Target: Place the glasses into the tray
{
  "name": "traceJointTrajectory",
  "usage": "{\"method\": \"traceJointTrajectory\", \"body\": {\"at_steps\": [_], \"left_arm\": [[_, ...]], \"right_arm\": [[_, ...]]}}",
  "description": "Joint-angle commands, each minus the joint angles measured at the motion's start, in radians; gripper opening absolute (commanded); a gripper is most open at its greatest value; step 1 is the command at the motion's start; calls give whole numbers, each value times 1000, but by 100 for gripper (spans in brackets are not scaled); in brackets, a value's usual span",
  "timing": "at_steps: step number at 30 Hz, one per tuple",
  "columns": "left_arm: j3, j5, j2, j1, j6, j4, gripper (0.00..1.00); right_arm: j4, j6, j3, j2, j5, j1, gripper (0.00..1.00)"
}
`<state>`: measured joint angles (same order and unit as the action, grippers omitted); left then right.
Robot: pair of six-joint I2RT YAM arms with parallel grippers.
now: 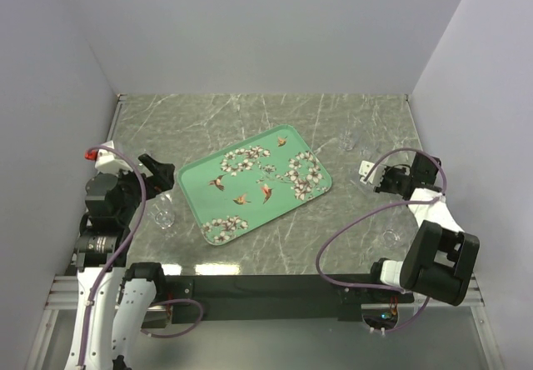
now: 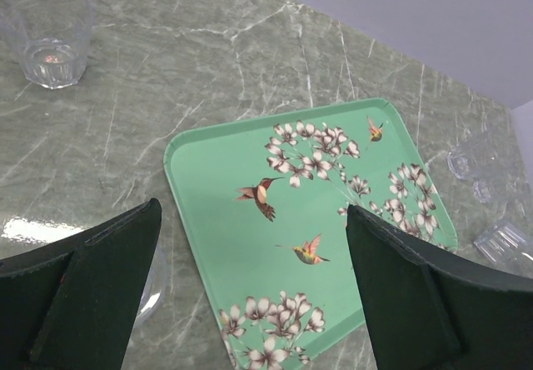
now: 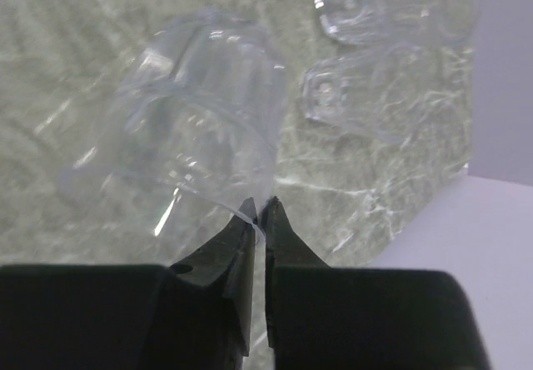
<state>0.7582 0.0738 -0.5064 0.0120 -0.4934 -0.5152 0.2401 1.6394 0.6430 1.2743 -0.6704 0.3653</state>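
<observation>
The right gripper (image 3: 259, 213) pinches the rim of a tilted clear glass (image 3: 196, 112). The left gripper (image 2: 254, 213) hangs spread wide beside the mint-green tray (image 2: 200, 220)

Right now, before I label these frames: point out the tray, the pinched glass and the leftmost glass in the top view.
tray (image 2: 216, 220): left wrist view, bare green floor.
pinched glass (image 3: 191, 128): right wrist view, its side wall.
leftmost glass (image 1: 164, 215): top external view, its base.
</observation>
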Motion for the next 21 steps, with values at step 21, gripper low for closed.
{"method": "traceJointTrajectory", "body": {"at_steps": [21], "left_arm": [[33, 7, -11, 2, -54, 40, 99]], "right_arm": [[94, -450, 110, -112, -40, -52, 0]]}}
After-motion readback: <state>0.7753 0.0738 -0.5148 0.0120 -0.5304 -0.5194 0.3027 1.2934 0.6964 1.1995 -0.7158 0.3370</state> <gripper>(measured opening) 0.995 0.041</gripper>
